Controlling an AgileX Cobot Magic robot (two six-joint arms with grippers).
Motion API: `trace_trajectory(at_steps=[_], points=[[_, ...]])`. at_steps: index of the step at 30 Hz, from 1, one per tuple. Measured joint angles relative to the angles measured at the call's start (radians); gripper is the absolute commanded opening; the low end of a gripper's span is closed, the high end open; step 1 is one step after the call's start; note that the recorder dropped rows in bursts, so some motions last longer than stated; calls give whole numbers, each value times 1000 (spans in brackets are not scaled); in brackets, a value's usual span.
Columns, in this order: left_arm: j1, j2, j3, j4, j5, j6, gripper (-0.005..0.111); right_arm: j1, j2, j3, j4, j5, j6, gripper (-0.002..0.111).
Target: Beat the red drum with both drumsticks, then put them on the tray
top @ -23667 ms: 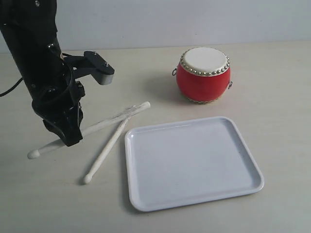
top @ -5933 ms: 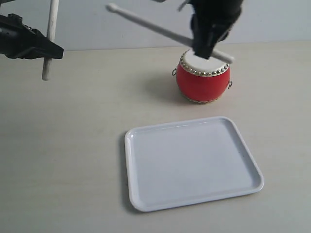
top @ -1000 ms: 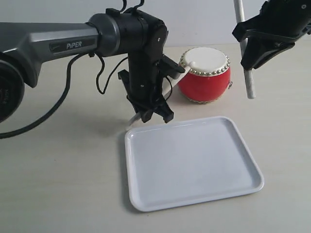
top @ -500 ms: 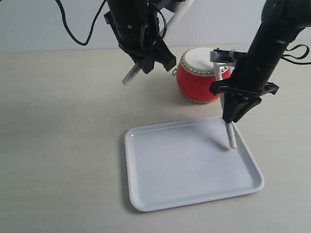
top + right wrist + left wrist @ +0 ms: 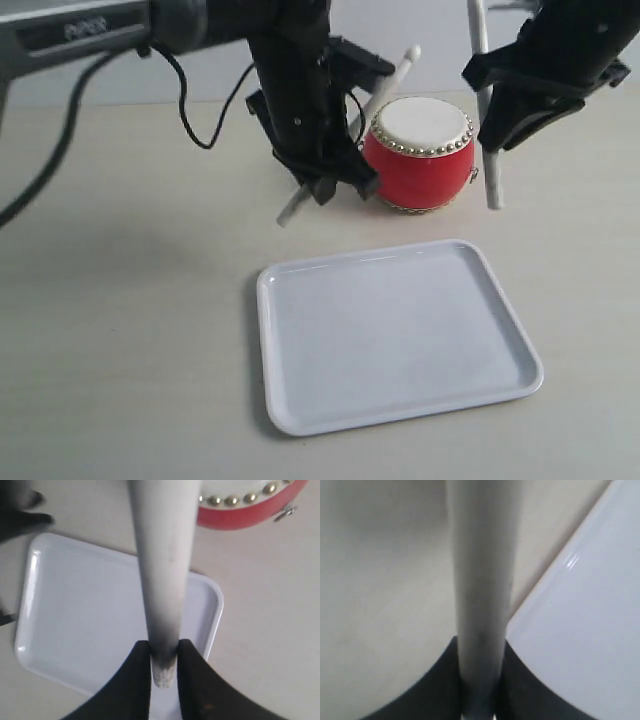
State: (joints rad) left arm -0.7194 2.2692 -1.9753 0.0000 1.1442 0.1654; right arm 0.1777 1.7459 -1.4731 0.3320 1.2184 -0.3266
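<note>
Wooden drumsticks (image 5: 390, 82), pinched by left gripper (image 5: 325, 180) and right gripper (image 5: 495, 130), probably needed laying flat onto the tray (image 5: 400, 335) below.

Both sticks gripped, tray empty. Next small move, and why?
Probably tilt the left gripper so the left drumstick drops its bead tip onto the red drum. That tip hovers just off the drum's rim. The right gripper holds the right drumstick upright beside the drum. The tray holds nothing, and neither stick touches the skin.

The right hand (image 5: 497, 112) has lifted its drumstick (image 5: 491, 178) up from the table, beside the red drum (image 5: 420, 175).
</note>
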Motion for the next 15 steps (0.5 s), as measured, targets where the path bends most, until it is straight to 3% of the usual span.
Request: trace_trajectory(at_steps=[6,15], points=[[0,121,-10,-7,-21,2,0,0,-136,0,1,4,0,0],[0,160,-114,-11,67,9,0,0,-158,0,1,8,-2,0]])
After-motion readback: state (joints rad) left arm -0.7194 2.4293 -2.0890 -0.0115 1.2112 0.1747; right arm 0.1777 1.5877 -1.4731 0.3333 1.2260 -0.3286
